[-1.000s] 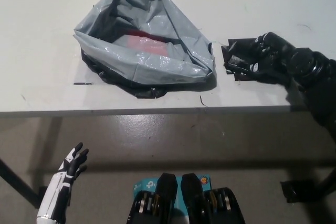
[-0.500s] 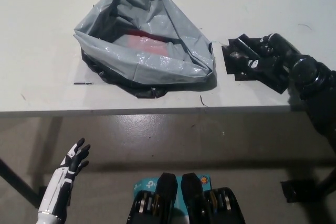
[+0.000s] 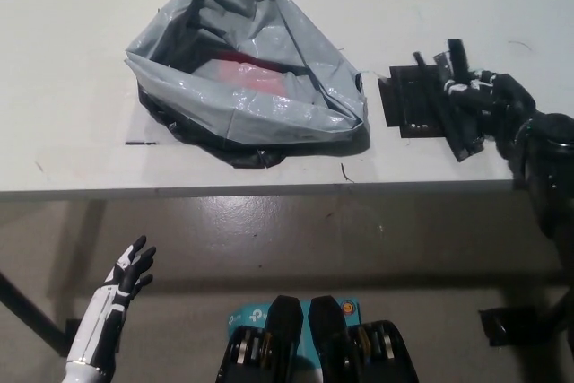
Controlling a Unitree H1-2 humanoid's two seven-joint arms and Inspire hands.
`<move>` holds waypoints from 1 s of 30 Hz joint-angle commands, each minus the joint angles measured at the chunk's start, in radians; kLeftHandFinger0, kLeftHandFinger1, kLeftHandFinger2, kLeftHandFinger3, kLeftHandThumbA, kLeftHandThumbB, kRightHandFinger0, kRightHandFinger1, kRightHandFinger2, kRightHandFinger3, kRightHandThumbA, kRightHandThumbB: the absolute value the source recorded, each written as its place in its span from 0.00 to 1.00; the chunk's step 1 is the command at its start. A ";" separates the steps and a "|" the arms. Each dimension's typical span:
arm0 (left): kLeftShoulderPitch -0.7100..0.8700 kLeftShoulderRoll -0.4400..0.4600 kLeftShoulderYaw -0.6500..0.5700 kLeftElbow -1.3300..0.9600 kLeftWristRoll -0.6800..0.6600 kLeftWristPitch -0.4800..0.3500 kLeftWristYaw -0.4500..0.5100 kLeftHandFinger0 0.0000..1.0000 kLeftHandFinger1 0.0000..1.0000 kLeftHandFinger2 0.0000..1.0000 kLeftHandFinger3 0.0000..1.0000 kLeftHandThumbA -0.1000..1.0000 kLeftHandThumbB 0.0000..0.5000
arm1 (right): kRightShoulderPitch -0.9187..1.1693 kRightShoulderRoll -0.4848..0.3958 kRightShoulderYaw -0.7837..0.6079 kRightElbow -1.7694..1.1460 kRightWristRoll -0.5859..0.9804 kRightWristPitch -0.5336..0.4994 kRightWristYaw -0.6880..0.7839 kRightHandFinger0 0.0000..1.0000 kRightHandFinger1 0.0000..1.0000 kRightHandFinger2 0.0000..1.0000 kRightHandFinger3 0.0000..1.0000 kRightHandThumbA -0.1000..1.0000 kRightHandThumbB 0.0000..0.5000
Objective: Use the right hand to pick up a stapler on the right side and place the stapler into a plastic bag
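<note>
The grey plastic bag (image 3: 247, 69) lies open on the white table (image 3: 72, 60), and something red shows inside it. My black right hand (image 3: 480, 105) hovers at the table's right side, by a black patch (image 3: 408, 105). Its fingers (image 3: 453, 56) point toward the bag. A dark elongated bar (image 3: 456, 132), perhaps the stapler, lies along the hand's left side. Black on black hides whether the hand grips it. My white left hand (image 3: 126, 280) rests open below the table edge at the lower left.
The table's front edge (image 3: 269, 190) runs across the middle of the picture, with grey floor below it. A thin dark mark (image 3: 142, 143) lies left of the bag. Bare tabletop separates the bag from the black patch.
My right hand has drawn rightward off the black patch and turned, its fingers still pointing toward the bag. More of the patch shows. The bag has not moved.
</note>
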 commanded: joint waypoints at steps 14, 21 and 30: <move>-0.002 0.008 -0.017 -0.023 0.005 -0.011 -0.020 1.00 1.00 1.00 1.00 1.00 0.00 | -0.214 0.048 -0.115 -0.126 0.244 0.186 0.166 0.00 0.33 0.68 0.81 0.37 0.37; -0.005 0.008 -0.022 -0.027 0.014 -0.001 -0.022 1.00 1.00 1.00 1.00 1.00 0.00 | -0.288 0.083 -0.031 -0.229 0.257 0.250 0.174 0.00 0.33 0.65 0.79 0.28 0.45; -0.005 0.013 -0.026 -0.030 0.023 0.007 -0.028 1.00 1.00 1.00 1.00 1.00 0.00 | -0.388 0.128 0.109 -0.250 0.181 0.230 0.164 0.00 0.23 0.59 0.61 0.32 0.49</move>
